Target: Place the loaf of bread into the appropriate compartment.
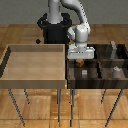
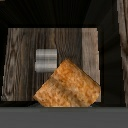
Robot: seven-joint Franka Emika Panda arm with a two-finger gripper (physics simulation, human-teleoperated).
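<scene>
The loaf of bread [image 1: 80,63] is a tiny brown lump held under my gripper [image 1: 80,60], which is shut on it. It hangs just above the dark wooden compartment tray [image 1: 100,79], over the compartment nearest the exterior view's left. In the wrist view the loaf [image 2: 67,86] fills the near part of the picture as an orange-brown wedge. Below it lies the wooden floor of that compartment [image 2: 20,55], with a small grey block [image 2: 46,59] on it. My fingers show as a grey band at the bottom of the wrist view.
A large light wooden bin [image 1: 35,80] stands on the exterior view's left, touching the dark tray. Other compartments hold a tall pale grey object and a pale, see-through can-like one. The grey block under the loaf also shows in the exterior view [image 1: 84,73]. Both trays stand on thin legs.
</scene>
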